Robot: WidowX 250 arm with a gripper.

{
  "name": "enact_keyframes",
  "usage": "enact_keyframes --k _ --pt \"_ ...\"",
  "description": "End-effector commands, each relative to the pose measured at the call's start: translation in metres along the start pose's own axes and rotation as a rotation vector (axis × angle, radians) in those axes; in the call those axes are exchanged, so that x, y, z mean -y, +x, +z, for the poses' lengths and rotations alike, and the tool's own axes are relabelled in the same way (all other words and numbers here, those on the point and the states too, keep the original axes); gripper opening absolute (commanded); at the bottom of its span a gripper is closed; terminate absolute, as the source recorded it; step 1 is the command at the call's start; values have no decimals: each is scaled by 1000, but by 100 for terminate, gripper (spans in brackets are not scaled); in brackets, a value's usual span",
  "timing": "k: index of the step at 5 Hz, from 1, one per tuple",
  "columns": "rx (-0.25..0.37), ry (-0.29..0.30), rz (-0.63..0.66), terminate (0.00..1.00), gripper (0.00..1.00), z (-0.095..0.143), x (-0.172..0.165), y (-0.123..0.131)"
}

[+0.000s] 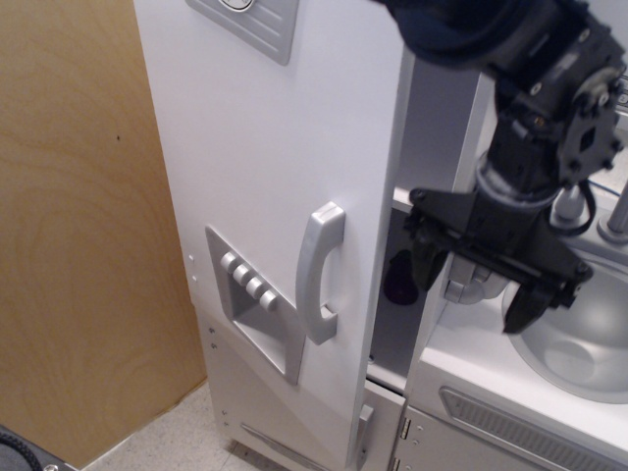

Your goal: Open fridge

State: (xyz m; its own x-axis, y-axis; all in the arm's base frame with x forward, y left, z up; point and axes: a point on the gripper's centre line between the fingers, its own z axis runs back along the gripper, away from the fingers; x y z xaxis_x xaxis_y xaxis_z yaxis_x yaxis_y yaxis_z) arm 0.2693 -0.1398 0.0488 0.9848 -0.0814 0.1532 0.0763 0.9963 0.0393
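Note:
The fridge door (265, 157) is tall and white, with a curved vertical handle (319, 275) and a recessed dispenser panel (252, 299) with round buttons. The door stands partly open, with a dark gap along its right edge showing a shelf and a dark purple object (397, 280) inside. My black gripper (474, 285) hangs to the right of the door's open edge, in front of the gap and the counter. Its jaws are spread apart and hold nothing. It does not touch the handle.
A wooden panel (78, 245) stands to the left of the fridge. A round sink basin (579, 343) sits in the white counter on the right. The shorter lower door with a small handle (364, 432) is below. A grey panel (250, 20) is at the door's top.

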Motion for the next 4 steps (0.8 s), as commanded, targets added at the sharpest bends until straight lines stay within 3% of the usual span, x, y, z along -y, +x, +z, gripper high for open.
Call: enact_keyframes --k 1,3,4 --pt "2 16 73 0 100 28 -29 -15" --pt "-22 43 116 0 100 39 -49 -44" --pt "-19 69 130 100 100 40 -60 -59"
